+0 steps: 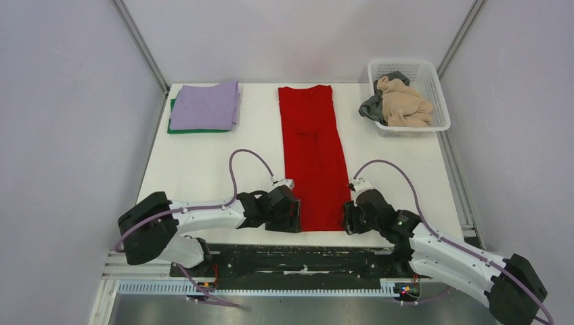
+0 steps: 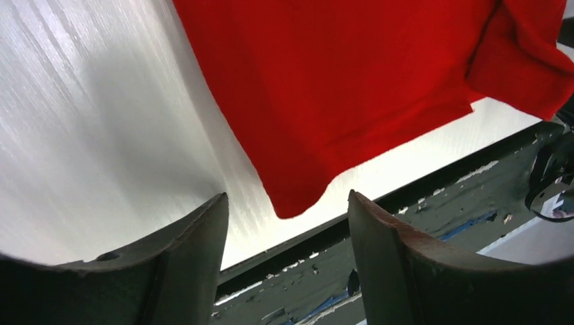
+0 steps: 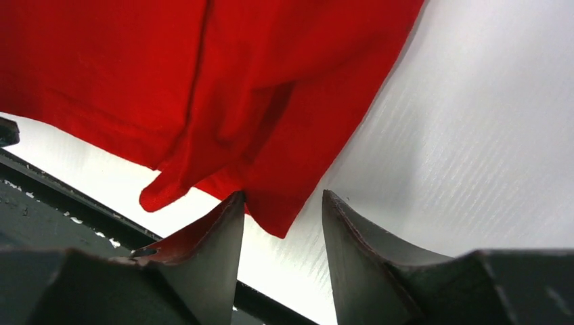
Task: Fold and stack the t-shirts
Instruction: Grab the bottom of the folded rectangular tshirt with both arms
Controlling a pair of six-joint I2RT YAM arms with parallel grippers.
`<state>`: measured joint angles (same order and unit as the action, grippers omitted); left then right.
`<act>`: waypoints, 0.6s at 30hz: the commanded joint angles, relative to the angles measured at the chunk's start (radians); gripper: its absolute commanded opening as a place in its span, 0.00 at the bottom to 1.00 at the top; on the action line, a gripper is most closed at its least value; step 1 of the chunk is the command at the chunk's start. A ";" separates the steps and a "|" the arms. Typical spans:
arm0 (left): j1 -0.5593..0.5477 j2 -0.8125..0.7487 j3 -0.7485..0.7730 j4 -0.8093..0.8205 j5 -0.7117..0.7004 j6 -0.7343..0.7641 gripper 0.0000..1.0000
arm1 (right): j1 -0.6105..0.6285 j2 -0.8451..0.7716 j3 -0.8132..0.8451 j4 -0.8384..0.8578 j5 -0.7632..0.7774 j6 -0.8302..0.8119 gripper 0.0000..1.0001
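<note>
The bright red t-shirt [image 1: 311, 156] lies flat on the white bench [image 1: 203, 169] as one long narrow strip, running from 12 o'clock down to 6 o'clock through the middle, with its near hem close to the bench's front edge.

The left pincer [image 2: 285, 196] sits low at the strip's 7 o'clock corner. Its jaws stand wide apart. In the left wrist view the rounded cloth corner lies in the gap just ahead of the tips, and neither finger [image 2: 196, 257] is pressed on it.

The right pincer [image 3: 283, 194] sits at the 5 o'clock corner, with its jaws parted more narrowly. That corner of the cloth reaches down between the fingers [image 3: 216, 250], and a loose flap hangs just beside the left one. I cannot tell whether cloth and finger actually touch there.

At 10 o'clock the pale lilac t-shirt [image 1: 205, 105] rests folded on top of the green t-shirt [image 1: 193, 131], which shows only as a thin edge. At 2 o'clock a white lattice basket [image 1: 413, 131] holds crumpled beige cloth [image 1: 406, 105] and grey cloth [image 1: 371, 107].
</note>
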<state>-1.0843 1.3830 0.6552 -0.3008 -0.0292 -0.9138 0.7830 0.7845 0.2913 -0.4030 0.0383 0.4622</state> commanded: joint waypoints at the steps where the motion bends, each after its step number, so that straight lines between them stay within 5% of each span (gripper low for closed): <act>1: -0.002 0.045 0.000 0.039 -0.058 -0.054 0.68 | 0.001 -0.005 -0.045 -0.017 0.004 0.027 0.46; 10: -0.005 0.071 -0.026 0.024 -0.056 -0.078 0.27 | 0.001 -0.034 -0.053 -0.054 -0.035 0.010 0.00; 14: -0.006 0.080 -0.037 0.032 -0.048 -0.082 0.05 | 0.001 -0.073 -0.071 -0.079 -0.101 -0.003 0.00; 18: -0.022 0.064 -0.048 0.034 -0.023 -0.082 0.02 | 0.001 -0.117 -0.075 -0.101 -0.152 -0.019 0.00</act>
<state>-1.0863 1.4361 0.6449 -0.2428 -0.0498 -0.9741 0.7818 0.6998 0.2401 -0.4149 -0.0292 0.4702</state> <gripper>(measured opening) 0.043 0.012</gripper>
